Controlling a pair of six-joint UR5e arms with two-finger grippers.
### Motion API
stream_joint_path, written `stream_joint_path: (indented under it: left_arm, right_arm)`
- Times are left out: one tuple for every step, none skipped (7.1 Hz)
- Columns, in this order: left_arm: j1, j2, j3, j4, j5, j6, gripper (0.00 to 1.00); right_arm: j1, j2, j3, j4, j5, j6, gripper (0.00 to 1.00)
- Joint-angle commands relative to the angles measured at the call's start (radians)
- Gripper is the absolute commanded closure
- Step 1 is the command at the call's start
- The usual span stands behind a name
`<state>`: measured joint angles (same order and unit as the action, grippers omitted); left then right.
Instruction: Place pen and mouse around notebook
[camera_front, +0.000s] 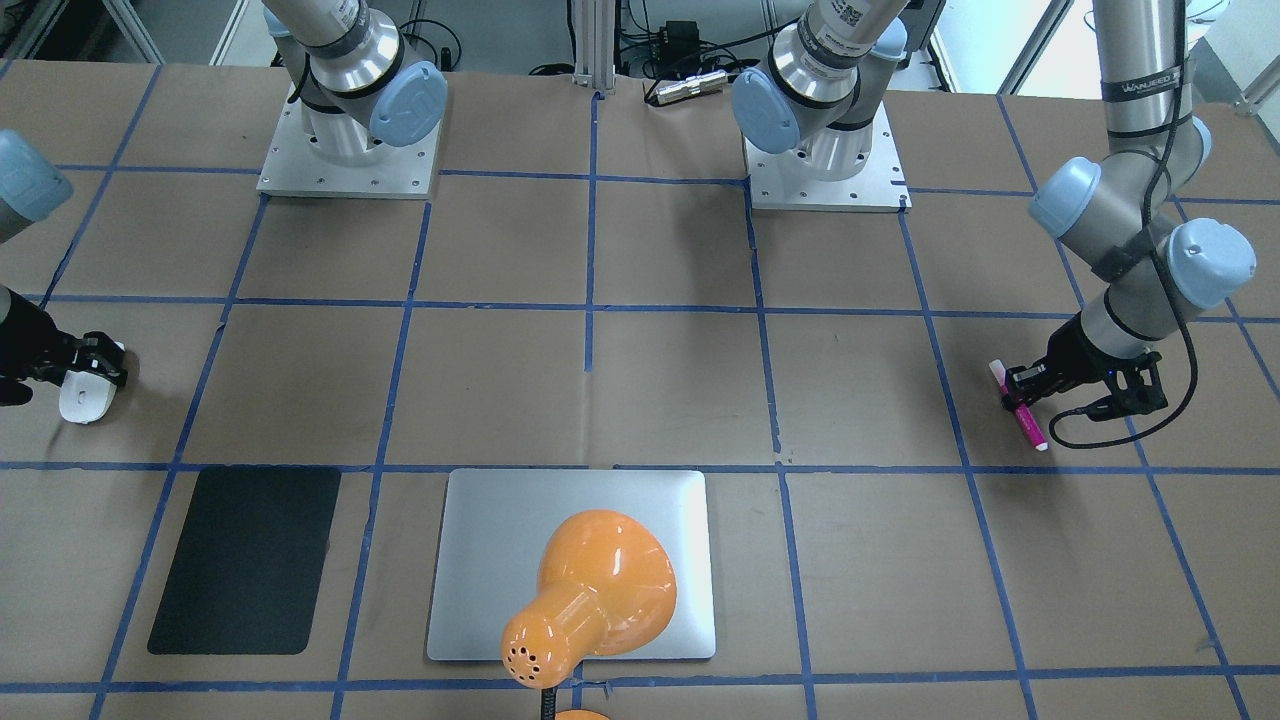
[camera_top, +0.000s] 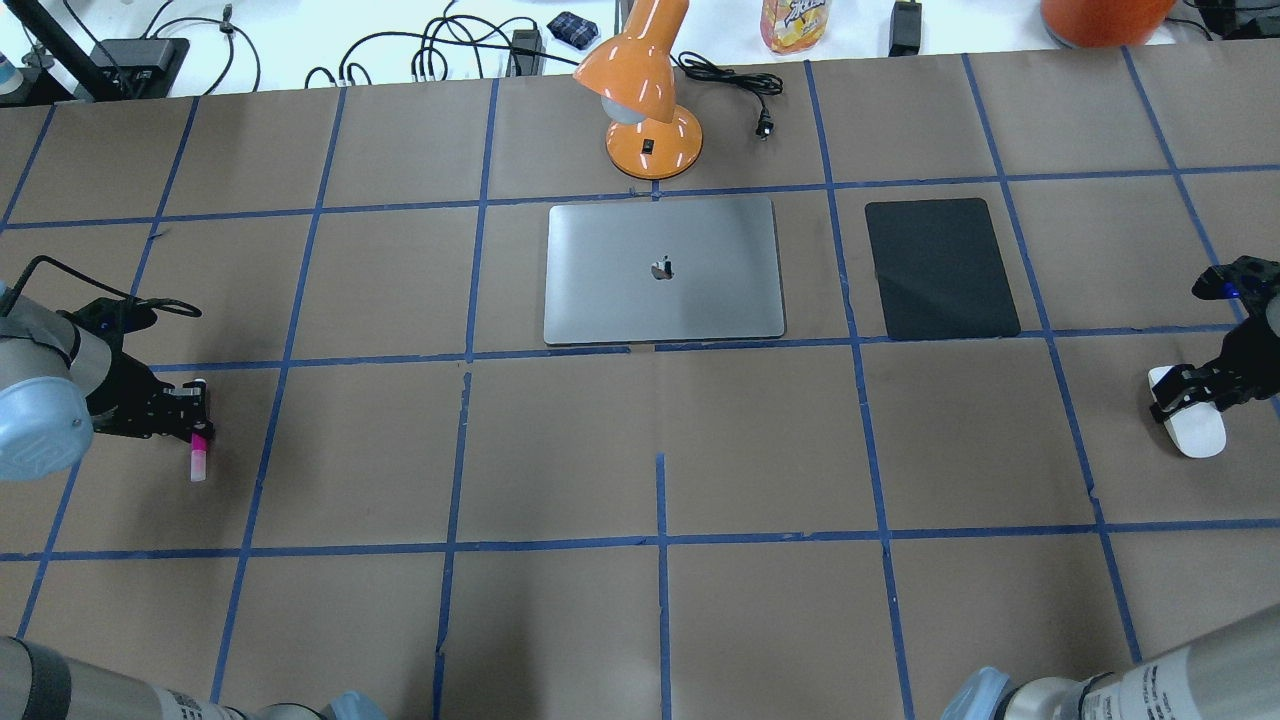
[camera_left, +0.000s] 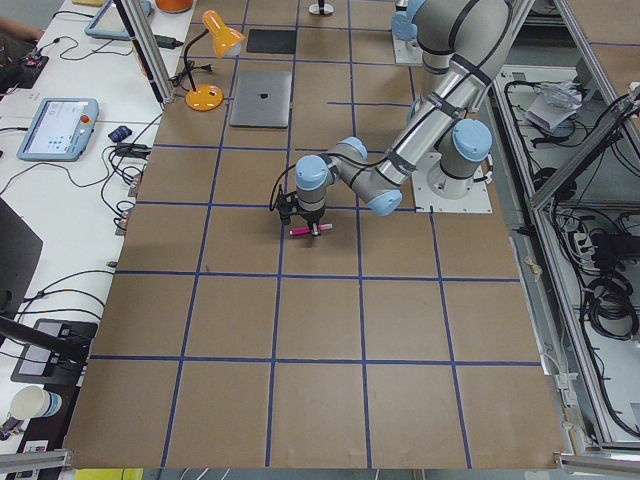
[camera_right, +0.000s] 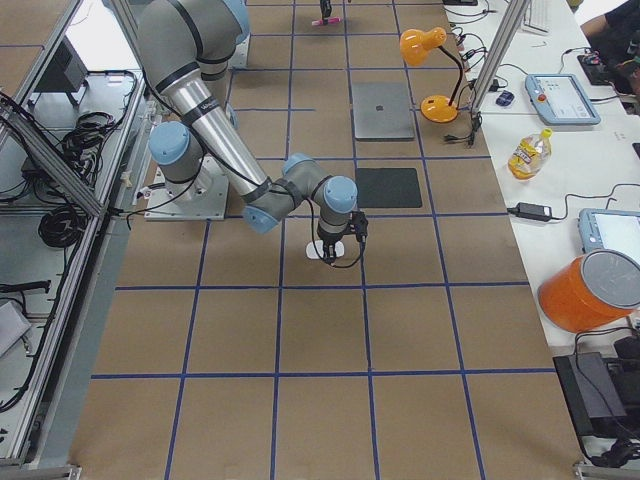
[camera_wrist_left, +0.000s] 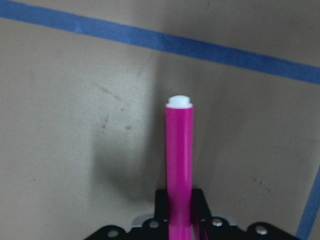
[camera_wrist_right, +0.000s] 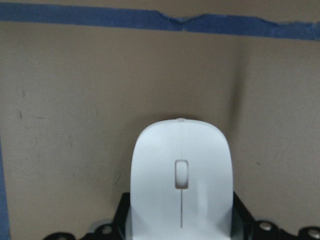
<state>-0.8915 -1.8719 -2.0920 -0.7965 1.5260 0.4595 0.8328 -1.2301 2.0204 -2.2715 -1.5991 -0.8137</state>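
Note:
The silver-grey notebook (camera_top: 660, 270) (camera_front: 480, 560) lies flat at the middle of the table's far side. Far out on the robot's left, my left gripper (camera_top: 190, 412) (camera_front: 1015, 385) is shut on the magenta pen (camera_top: 198, 455) (camera_front: 1022, 408) (camera_wrist_left: 179, 165), whose pale end sticks out past the fingers. At the opposite end, the white mouse (camera_top: 1190, 428) (camera_front: 78, 398) (camera_wrist_right: 180, 175) sits between the jaws of my right gripper (camera_top: 1180, 392) (camera_front: 100, 365), which is closing on it. Whether pen or mouse rests on the table or hangs just above it, I cannot tell.
A black rectangular mat (camera_top: 940, 268) (camera_front: 245, 560) lies beside the notebook, on the robot's right. An orange desk lamp (camera_top: 645, 100) (camera_front: 590, 600) stands behind the notebook and hides part of it in the front-facing view. Blue tape lines grid the brown table.

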Motion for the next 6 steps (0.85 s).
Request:
stream_joint_path:
  left_arm:
    - [-0.036,0.08,0.027,-0.143,-0.015,-0.214,1.0]
    - [-0.1,0.138,0.039,-0.271,-0.023,-0.349,1.0]
    - [-0.159,0.187,0.037,-0.323,-0.026,-0.528,1.0]
    - [-0.244,0.233,0.032,-0.36,-0.03,-0.738,1.0]
    - [-0.358,0.255,0.029,-0.362,-0.043,-1.0,1.0]
    - [-0.506,0.255,0.027,-0.362,-0.052,-1.299,1.0]
  right_arm:
    - [0.023,-0.014,-0.023,0.004,0.005,0.039,0.66]
    - [0.085,-0.012,-0.078,0.004,0.01,0.091,0.66]
    - [0.179,0.0,-0.125,0.016,0.021,0.188,0.66]
    - [0.289,0.032,-0.19,0.017,0.06,0.356,0.65]
    - [0.38,0.093,-0.254,0.021,0.059,0.431,0.65]
    - [0.441,0.154,-0.299,0.02,0.064,0.453,0.66]
